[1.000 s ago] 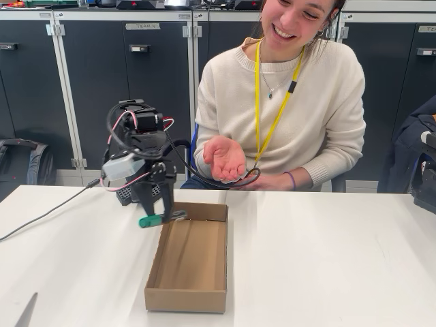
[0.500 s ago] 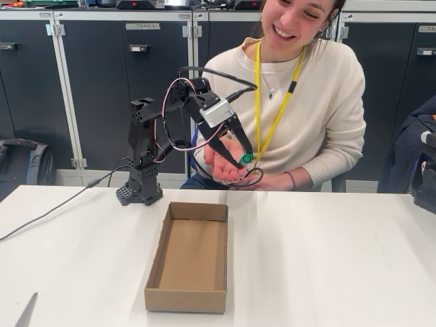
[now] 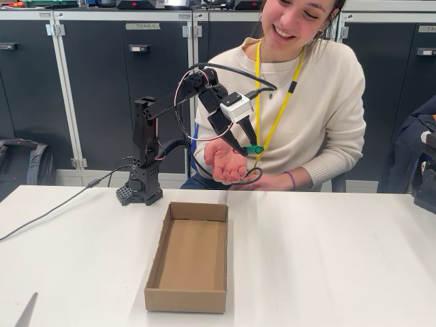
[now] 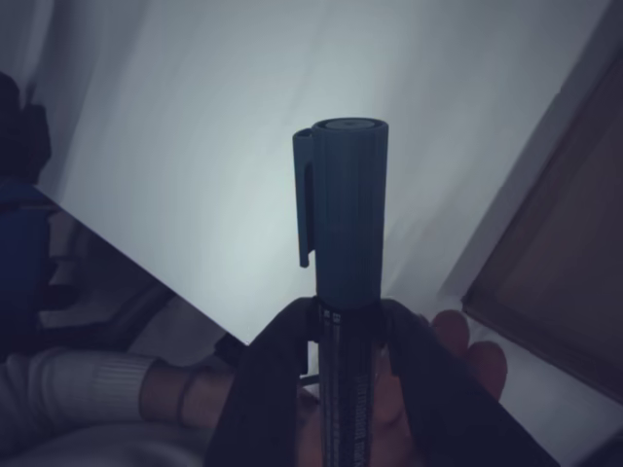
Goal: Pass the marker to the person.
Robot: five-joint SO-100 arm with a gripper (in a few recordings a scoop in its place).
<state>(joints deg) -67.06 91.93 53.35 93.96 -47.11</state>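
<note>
In the fixed view my black arm reaches right from its base, and my gripper point(image 3: 249, 148) is shut on the marker point(image 3: 255, 149), whose green end sticks out to the right. It hangs just above the open, upturned palm point(image 3: 225, 162) of the person point(image 3: 300, 102), who sits behind the table in a cream sweater with a yellow lanyard. In the wrist view the marker point(image 4: 343, 214) stands upright with its green cap on top, clamped between my two dark fingers point(image 4: 268, 389), and the person's fingers point(image 4: 467, 355) show right behind them.
An open, empty cardboard box point(image 3: 189, 257) lies on the white table point(image 3: 327, 259) in front of the arm's base point(image 3: 139, 191). A grey cable point(image 3: 48, 212) runs left off the table. Dark cabinets stand behind.
The arm swung from over the box's far left corner up and right to the person's hand, carrying the marker. In the last half second it rose slightly and edged right.
</note>
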